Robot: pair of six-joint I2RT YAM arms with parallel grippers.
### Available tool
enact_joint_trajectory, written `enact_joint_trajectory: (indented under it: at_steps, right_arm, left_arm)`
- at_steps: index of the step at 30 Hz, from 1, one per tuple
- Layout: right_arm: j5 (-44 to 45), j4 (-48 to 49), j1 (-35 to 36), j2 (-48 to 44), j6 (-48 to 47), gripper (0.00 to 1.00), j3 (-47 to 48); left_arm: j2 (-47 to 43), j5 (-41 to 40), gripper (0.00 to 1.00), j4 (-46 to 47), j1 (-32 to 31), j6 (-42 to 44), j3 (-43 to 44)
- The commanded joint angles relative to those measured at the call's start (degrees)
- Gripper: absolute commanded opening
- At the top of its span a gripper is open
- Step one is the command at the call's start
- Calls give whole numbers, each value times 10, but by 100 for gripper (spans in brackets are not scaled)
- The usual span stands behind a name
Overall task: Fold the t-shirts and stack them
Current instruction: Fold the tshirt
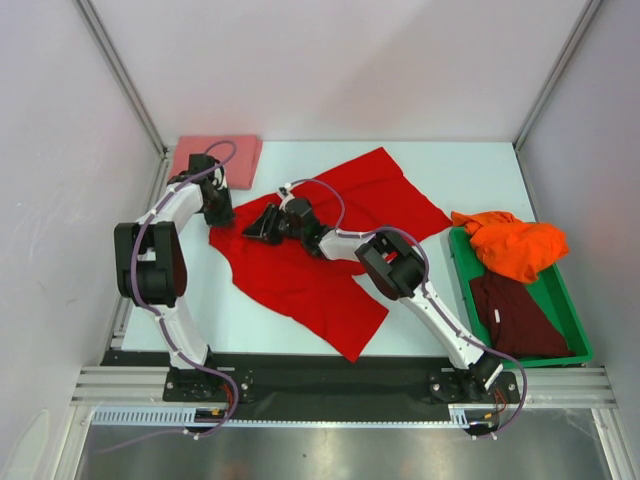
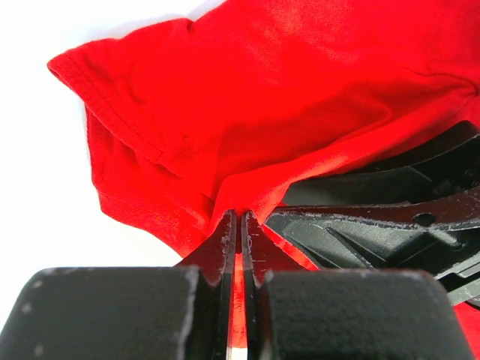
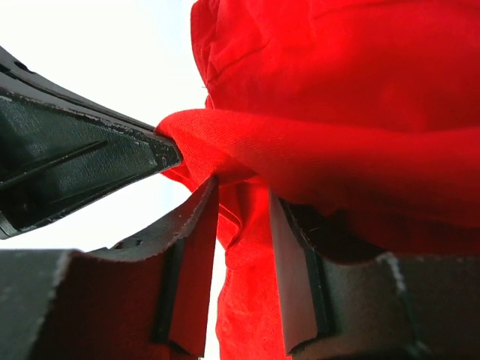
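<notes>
A bright red t-shirt (image 1: 385, 190) lies spread out across the middle of the table. My left gripper (image 1: 222, 215) is at its left edge. In the left wrist view, the left gripper (image 2: 241, 217) is shut on a pinch of the red cloth (image 2: 285, 97). My right gripper (image 1: 255, 226) sits right beside it, tip to tip. In the right wrist view, the right gripper (image 3: 244, 196) is open, and a fold of red cloth (image 3: 337, 90) hangs loosely between its fingers. A folded salmon-pink t-shirt (image 1: 215, 157) lies at the back left.
A green bin (image 1: 572, 310) stands at the right edge of the table. It holds a crumpled orange t-shirt (image 1: 512, 245) and a dark maroon t-shirt (image 1: 520, 315). White walls close in the table on three sides.
</notes>
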Motion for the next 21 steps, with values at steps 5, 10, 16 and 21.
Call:
enact_joint_trajectory:
  at_steps: [5,10,16,21]
  right_arm:
    - [88,-68,3,-29,-8,43,-21]
    - [103,-79,-3,-20,-14,43,-10]
    - [101,-80,-18,-21,-31,48,-11]
    - [104,-81,-28,-29,-38,52,-27]
  left_arm:
    - [-7,4,4,10,1,-1,17]
    - [-14,5,4,10,2,-1,12]
    - [-15,12,4,12,1,-1,9]
    - [-16,13,4,13,2,-1,8]
